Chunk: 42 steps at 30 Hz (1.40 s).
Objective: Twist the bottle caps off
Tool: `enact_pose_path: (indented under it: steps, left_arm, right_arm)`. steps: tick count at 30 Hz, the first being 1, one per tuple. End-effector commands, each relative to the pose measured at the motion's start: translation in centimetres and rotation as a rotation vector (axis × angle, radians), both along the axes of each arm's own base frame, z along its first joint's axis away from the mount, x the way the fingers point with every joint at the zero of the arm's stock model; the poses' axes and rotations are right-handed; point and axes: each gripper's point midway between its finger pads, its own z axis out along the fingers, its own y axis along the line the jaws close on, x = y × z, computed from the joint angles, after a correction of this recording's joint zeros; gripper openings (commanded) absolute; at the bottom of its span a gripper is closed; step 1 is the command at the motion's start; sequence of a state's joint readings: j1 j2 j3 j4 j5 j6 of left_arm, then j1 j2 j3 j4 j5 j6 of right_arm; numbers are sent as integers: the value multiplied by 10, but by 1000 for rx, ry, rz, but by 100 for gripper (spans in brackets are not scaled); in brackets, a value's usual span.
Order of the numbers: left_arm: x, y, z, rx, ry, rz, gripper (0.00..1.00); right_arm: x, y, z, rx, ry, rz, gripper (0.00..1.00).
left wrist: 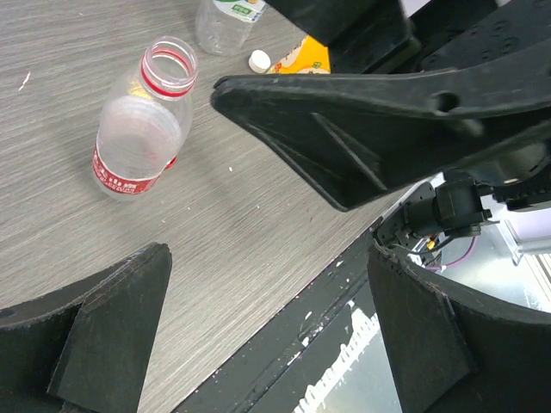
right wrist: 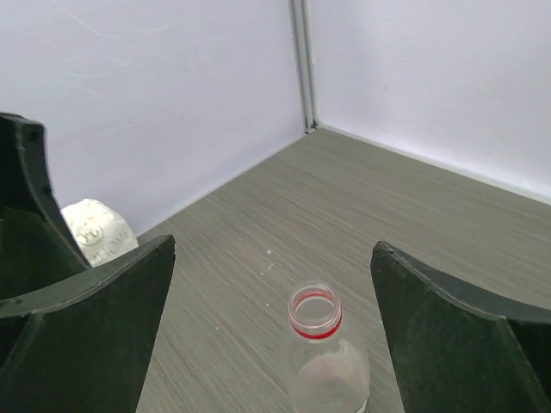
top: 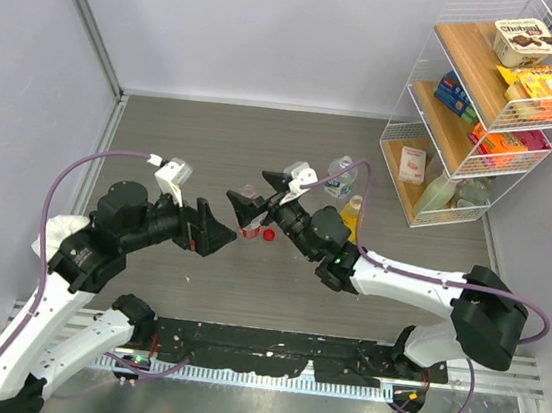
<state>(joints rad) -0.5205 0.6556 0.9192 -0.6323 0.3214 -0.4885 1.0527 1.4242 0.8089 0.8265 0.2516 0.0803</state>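
The right hand (right wrist: 274, 248) is spread wide and holds nothing. Below its gap stands the red-labelled bottle (right wrist: 323, 353), touching neither finger. The bottle is upright near the middle of the table (top: 214, 138). It is clear plastic and its mouth is open, with only a red ring around the bare neck. In the overhead view the red cap (top: 269, 234) lies on the table just right of the bottle's base.

The left hand (left wrist: 267, 258) is also fully open and empty, and sits just left of the bottle. Further right are a clear bottle (top: 340, 174) and a yellow bottle (top: 353, 214). A small white cap (left wrist: 259, 60) lies on the table beside them. At the far right is a wire shelf (top: 432, 165) of groceries.
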Motion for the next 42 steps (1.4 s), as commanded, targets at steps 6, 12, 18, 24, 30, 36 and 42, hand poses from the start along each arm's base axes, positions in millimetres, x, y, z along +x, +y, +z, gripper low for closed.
enact_pose_path:
  steps: [6, 12, 18, 24, 30, 36, 42]
  left_arm:
    - [7, 0, 10, -17, -58, 11, 100]
    - [4, 3, 6, -6, -51, 20, 100]
    - [5, 6, 2, 5, -41, 38, 100]
    - [8, 11, -2, 20, -34, 72, 100]
    - [12, 14, -8, 40, -18, 96, 100]
    - [17, 20, -14, 61, -9, 143, 100]
    - [28, 42, -14, 90, -29, 284, 100]
  right_arm:
    - [-18, 0, 43, 99, -16, 94, 100]
    - [-17, -6, 58, 149, -1, 126, 100]
    - [-10, -18, 76, 173, 5, 130, 100]
    - [0, -42, 98, 259, 44, 181, 100]
    - [24, -84, 114, 301, 79, 133, 100]
    - [59, -138, 111, 148, 113, -127, 100]
    - [80, -207, 98, 78, 163, -465, 100]
